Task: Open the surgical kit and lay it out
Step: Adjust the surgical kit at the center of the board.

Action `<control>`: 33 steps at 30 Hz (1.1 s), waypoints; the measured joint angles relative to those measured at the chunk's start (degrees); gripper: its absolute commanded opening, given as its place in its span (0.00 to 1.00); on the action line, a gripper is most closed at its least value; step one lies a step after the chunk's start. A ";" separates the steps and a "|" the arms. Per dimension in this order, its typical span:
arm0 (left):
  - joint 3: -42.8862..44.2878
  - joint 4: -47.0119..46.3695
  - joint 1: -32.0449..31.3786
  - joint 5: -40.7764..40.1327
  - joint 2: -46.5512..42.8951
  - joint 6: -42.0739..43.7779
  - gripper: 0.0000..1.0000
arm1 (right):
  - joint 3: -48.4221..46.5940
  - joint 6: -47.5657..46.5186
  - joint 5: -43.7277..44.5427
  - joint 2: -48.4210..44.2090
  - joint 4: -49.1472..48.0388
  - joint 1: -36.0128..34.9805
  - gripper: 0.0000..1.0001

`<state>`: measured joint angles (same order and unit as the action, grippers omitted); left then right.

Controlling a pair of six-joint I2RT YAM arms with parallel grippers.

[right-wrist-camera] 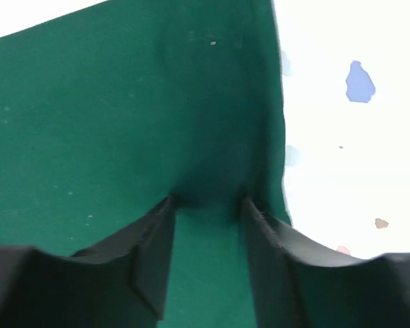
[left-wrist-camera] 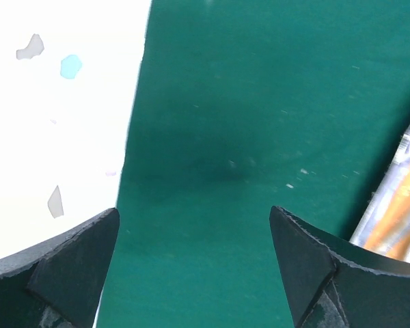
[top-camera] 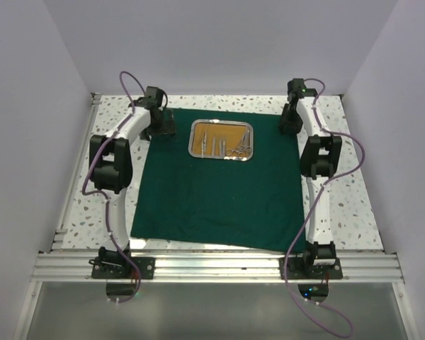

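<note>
The dark green cloth (top-camera: pixel 212 191) lies spread flat on the table. On its far middle stands the steel tray (top-camera: pixel 192 142) with tan lining, holding small silver instruments (top-camera: pixel 223 146). My left gripper (top-camera: pixel 159 127) (left-wrist-camera: pixel 193 210) hovers open over the cloth's (left-wrist-camera: pixel 260 102) far left edge, nothing between its fingers; the tray's edge (left-wrist-camera: pixel 403 205) shows to its right. My right gripper (top-camera: pixel 289 127) (right-wrist-camera: pixel 208 199) is at the far right corner. Its jaws stand narrowed but apart, tips pressed onto the cloth (right-wrist-camera: pixel 89 123), which puckers slightly there.
The white speckled table (left-wrist-camera: pixel 55 137) (right-wrist-camera: pixel 348 150) shows beyond the cloth's side edges. White walls close in the left, right and back. An aluminium rail (top-camera: pixel 212 265) carries both arm bases at the near edge.
</note>
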<state>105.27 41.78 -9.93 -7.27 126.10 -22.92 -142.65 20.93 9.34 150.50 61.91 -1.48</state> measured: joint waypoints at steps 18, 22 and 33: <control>-0.15 1.16 2.21 -0.70 1.64 1.55 0.95 | -8.22 1.86 -1.25 4.57 -2.84 -0.79 0.99; -0.11 1.81 2.21 -0.63 1.18 1.53 0.95 | -5.01 0.98 0.20 2.71 -4.61 -1.31 0.99; -5.55 1.81 2.21 -0.63 -13.11 1.01 0.95 | 11.21 -1.18 1.60 -14.32 -5.73 -2.27 0.93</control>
<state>99.72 43.59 -7.73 -7.90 112.99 -21.91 -131.44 19.75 10.94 136.18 56.18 -3.75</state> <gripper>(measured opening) 0.955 0.966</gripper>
